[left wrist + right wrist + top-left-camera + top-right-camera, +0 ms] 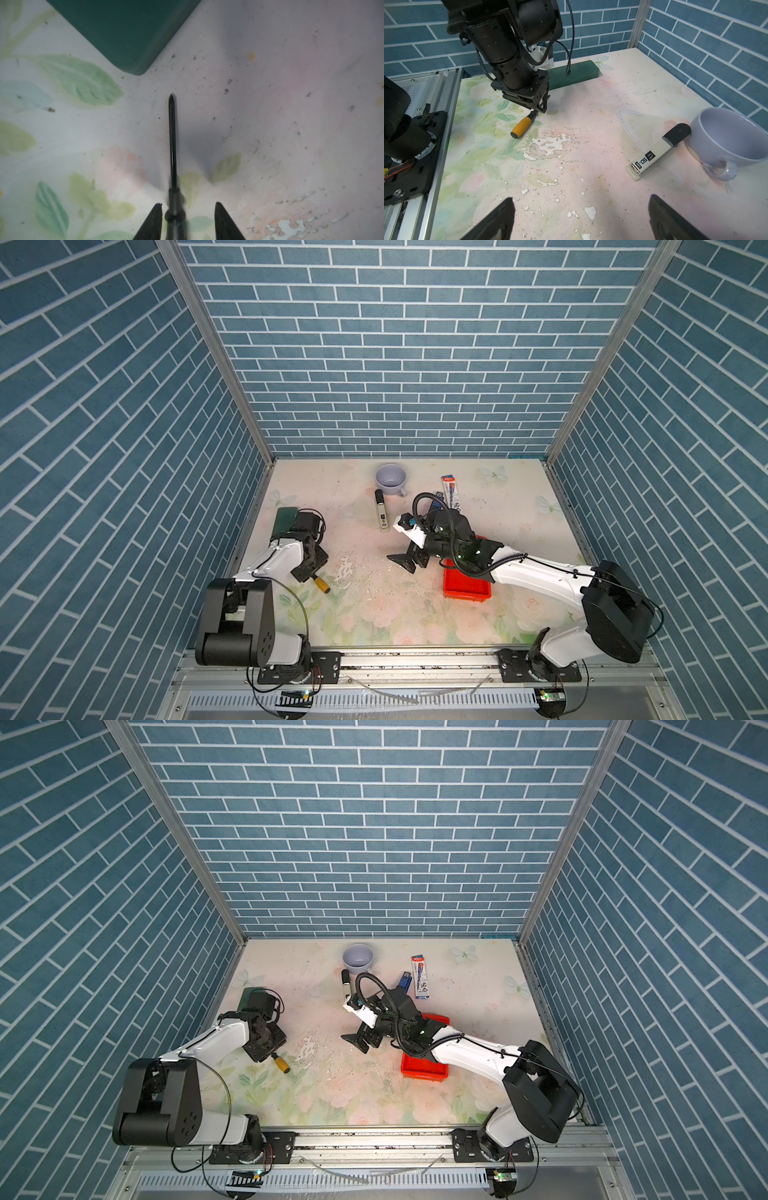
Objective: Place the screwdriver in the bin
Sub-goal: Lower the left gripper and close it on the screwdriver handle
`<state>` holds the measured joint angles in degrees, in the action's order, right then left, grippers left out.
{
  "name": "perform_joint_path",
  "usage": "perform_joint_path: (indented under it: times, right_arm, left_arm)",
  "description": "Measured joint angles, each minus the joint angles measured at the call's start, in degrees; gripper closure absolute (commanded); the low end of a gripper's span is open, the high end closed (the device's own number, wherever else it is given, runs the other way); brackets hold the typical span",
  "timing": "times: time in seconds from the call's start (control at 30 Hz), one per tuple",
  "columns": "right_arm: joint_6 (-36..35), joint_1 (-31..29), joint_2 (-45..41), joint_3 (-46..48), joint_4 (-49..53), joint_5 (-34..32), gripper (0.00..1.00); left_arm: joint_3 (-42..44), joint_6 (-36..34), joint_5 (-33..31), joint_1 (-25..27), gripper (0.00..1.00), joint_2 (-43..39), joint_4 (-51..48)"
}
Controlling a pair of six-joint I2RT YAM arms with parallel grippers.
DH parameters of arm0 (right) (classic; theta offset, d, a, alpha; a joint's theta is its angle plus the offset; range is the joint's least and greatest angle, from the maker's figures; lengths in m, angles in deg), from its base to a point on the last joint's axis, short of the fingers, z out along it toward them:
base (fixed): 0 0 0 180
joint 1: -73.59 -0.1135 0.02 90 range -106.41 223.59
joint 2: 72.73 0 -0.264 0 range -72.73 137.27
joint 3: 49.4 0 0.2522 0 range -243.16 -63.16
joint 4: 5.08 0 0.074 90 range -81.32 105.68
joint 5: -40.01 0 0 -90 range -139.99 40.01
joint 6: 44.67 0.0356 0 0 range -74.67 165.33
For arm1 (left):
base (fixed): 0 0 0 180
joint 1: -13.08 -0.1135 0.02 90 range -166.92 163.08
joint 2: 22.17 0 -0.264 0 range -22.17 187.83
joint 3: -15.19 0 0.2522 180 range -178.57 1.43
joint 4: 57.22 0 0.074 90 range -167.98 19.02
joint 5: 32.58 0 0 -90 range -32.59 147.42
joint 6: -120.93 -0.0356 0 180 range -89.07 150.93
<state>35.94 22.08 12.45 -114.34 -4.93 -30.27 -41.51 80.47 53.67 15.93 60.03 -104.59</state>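
Screwdriver (322, 584) comes first for us, nearest the arms' bases. It lies flat on the floral table (374, 622), at the left in both top views, and its yellow-orange handle sticks out toward the near edge from under the left gripper (188, 205). In the left wrist view we see the thin black shaft running out between the two fingers (154, 220), closer to one than the other. A strip of table shows on each side — the fingers straddle the dark collar, set fairly narrow, and do not press on it.

A little farther, past a worn patch (345, 568) in the table's print, the right gripper (409, 563) hangs with its fingers spread wide and nothing between them. To its right the right arm crosses over the red bin (465, 589), which sits well apart from the screwdriver.

Farther back we note a dark green case (286, 517) beside the left wrist and a white item with a black cap (381, 512). Near the back wall are a lavender mug (390, 479) and a packet (451, 492).
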Motion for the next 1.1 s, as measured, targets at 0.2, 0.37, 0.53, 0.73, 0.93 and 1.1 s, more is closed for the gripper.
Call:
perform_joint_path:
  times: [0.2,0.37,0.53,0.73,0.93,1.1]
  right_arm:
    - [-0.11,-0.09,0.0,0.0,1.03,0.0,0.01]
    - [-0.09,-0.17,0.0,0.0,1.42,-0.24,0.01]
    - [-0.11,-0.2,0.0,0.0,1.64,-0.57,0.01]
    - [-0.11,-0.22,0.44,0.0,1.62,-0.61,0.01]
    - [-0.11,-0.26,0.85,0.0,1.6,-0.9,0.01]
    - [-0.04,-0.26,1.16,0.0,1.42,-1.14,0.01]
  left_arm:
    - [0.57,0.79,0.17,-0.07,0.64,1.03,1.16]
    - [1.36,1.01,-0.02,-0.17,0.65,1.14,1.55]
    - [1.66,1.18,-0.22,-0.22,0.71,1.68,2.62]
    - [1.92,1.36,-1.25,-0.24,0.91,1.7,3.23]
    - [2.19,1.25,-1.2,-0.26,0.93,1.31,3.67]
    - [2.47,1.07,-1.11,-0.26,0.92,0.5,2.95]
